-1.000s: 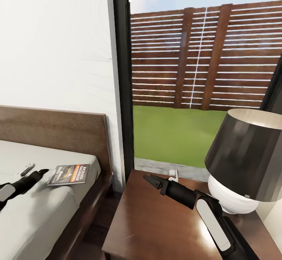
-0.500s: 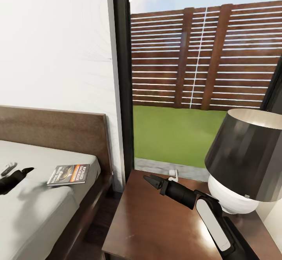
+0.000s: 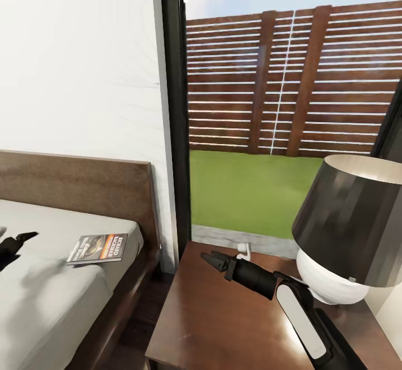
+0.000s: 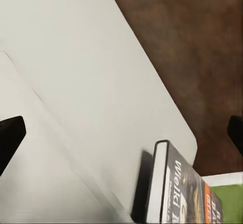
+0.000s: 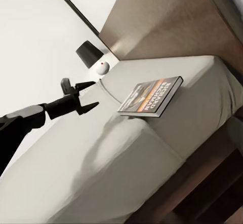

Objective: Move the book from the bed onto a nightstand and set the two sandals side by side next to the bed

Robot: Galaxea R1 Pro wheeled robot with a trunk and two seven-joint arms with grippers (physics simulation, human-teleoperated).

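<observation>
The book lies flat on the bed, near the right corner by the headboard. The left gripper hovers over the mattress, left of the book, fingers open and empty. The right gripper hangs over the nightstand, fingers a little open, holding nothing. A push from the side could slide the thin book off the bed.
</observation>
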